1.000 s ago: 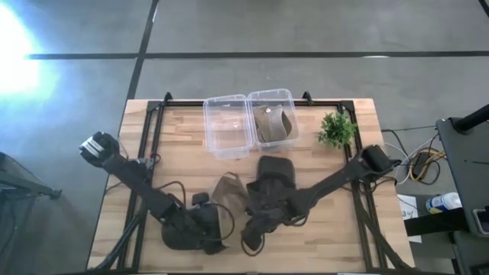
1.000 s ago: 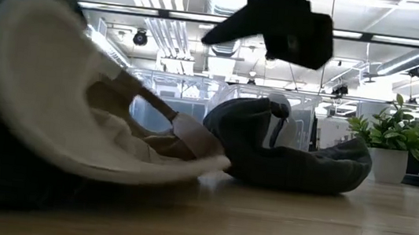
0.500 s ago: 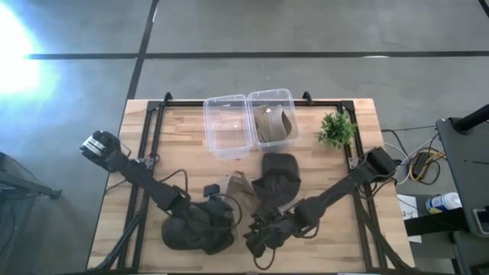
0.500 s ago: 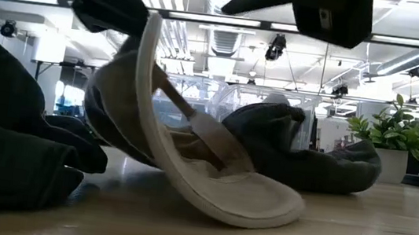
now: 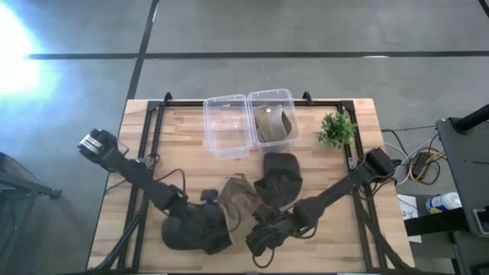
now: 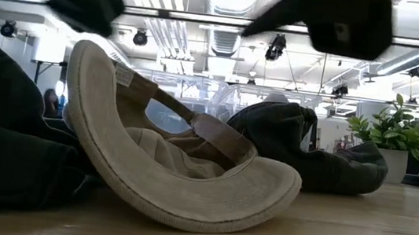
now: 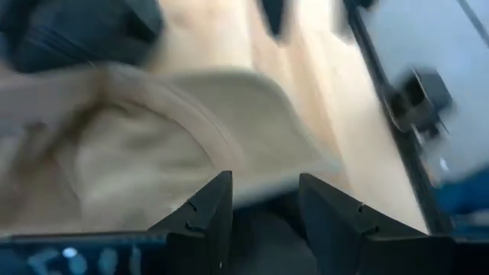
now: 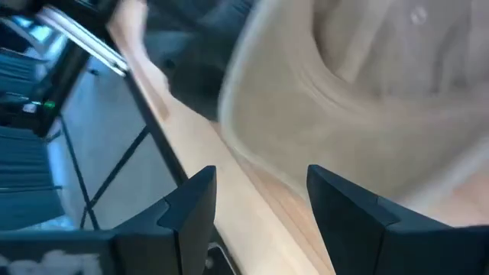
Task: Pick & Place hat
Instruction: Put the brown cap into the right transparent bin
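- At the table's near left part, in the high view, a dark hat (image 5: 187, 231) lies flat on the wooden table (image 5: 183, 137), under the left arm.
- Just beside it, the left gripper (image 5: 212, 200) hangs over the near middle of the table. In the left wrist view its fingers (image 7: 206, 210) stand apart, with nothing between them, and the tan brim shows just ahead of them.
- Next comes the tan cap (image 5: 238, 200), at the near middle, between the two grippers. In the low view it (image 6: 180, 169) rests upside down and tilted, its brim on the wood and its back strap up.
- Behind it and a little to the right, a second dark hat (image 5: 279, 177) lies on the table.
- Near the front edge, the right gripper (image 5: 260, 241) is well above the wood. Its fingers (image 8: 348, 206) are spread and empty, with the tan cap ahead of them.
- At the far side stand two clear bins: the left bin (image 5: 227, 126) looks bare, the right bin (image 5: 273, 116) holds a tan hat.
- To the right of the bins stands a small potted plant (image 5: 337, 129).
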### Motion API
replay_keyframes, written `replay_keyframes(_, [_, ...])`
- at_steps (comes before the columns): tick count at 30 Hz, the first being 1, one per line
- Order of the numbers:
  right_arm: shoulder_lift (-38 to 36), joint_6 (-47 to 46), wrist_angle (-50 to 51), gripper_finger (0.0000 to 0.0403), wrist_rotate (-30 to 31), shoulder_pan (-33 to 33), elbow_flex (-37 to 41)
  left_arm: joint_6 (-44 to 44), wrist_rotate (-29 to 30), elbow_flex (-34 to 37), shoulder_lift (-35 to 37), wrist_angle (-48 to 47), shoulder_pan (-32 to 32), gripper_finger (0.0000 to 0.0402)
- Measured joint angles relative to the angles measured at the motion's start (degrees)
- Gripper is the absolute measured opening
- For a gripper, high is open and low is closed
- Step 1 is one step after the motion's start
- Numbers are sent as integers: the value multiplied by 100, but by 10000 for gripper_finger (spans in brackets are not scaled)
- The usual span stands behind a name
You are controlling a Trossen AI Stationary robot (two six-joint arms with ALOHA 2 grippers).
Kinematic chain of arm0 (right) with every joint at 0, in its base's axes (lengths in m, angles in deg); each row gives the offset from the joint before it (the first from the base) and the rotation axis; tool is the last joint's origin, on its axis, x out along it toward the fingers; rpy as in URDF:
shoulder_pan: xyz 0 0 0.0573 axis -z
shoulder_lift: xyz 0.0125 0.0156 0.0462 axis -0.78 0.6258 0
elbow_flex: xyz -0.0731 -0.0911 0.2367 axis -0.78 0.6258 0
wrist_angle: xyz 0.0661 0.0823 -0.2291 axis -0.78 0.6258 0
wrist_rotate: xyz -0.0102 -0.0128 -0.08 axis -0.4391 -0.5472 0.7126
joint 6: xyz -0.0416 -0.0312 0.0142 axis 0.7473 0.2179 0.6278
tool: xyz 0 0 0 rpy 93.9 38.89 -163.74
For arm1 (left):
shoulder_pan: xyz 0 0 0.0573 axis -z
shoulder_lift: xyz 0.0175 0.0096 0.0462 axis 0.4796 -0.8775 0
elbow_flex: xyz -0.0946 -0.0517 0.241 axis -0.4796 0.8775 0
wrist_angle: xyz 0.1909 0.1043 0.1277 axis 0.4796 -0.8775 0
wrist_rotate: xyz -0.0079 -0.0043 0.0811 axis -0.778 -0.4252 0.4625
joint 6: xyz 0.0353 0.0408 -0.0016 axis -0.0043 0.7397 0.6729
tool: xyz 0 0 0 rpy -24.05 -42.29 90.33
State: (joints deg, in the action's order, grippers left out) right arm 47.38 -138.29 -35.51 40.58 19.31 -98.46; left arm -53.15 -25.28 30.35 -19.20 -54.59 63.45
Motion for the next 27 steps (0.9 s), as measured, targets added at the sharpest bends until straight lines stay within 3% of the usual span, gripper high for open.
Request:
replay_keyframes(5, [131,-629,602,201,-91,-43,2,-147,7,2,22,-357,637,145])
replay_keyframes(9, [522,-972,544,201,-222,81,8,-146,27,6,-321,-220,799,145])
replay_keyframes(16, [870,-1273,397,201,-256,212,9,-83,921,4,-818,-110,277,145])
replay_keyframes(22, [814,-920,75,201,-385,212,9,336,799,4,-917,440,-269,145])
replay_keyframes(27, [350,-992,282,201,-310,177,9,515,713,4,-876,599,-452,145])
